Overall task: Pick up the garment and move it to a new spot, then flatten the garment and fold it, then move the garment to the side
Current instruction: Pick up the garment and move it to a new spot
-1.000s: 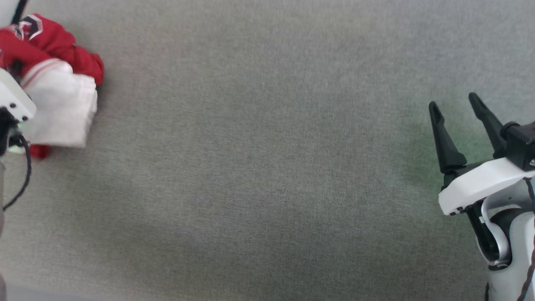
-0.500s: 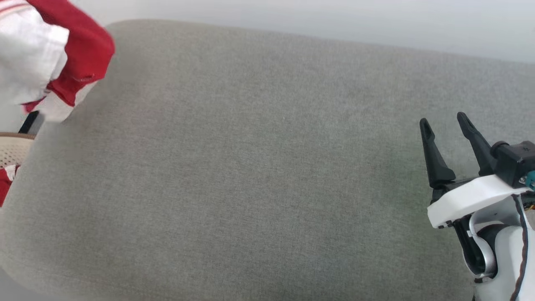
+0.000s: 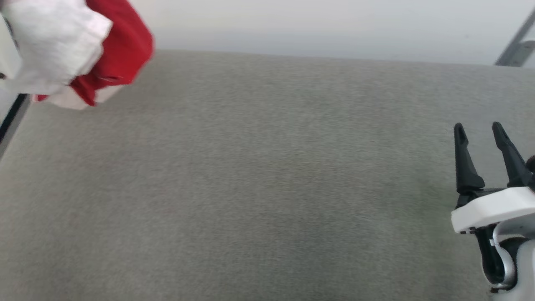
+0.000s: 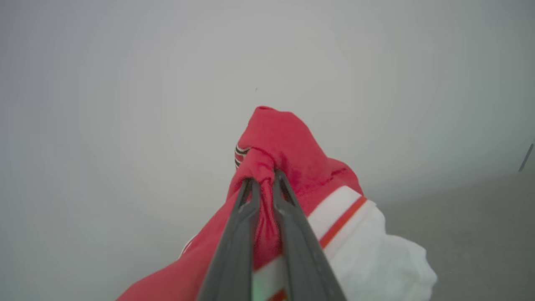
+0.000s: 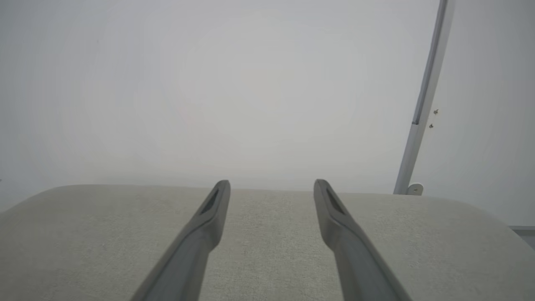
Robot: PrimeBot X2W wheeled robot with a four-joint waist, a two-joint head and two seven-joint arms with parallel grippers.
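Currently bunched red garment (image 4: 288,142), white red-striped sleeve (image 4: 376,251), pinched in left gripper (image 4: 262,180) over far-left corner of cushion (image 3: 267,175), right gripper (image 3: 477,125) spread empty.

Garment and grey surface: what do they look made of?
Garment: soft, knit-looking fabric, matte red and white; it bunches where the left tool pinches it. Grey surface: probably upholstery cloth, matte, with a fine weave and a rounded, padded-looking edge.

Bare grey cushion (image 3: 267,175), unobstructed
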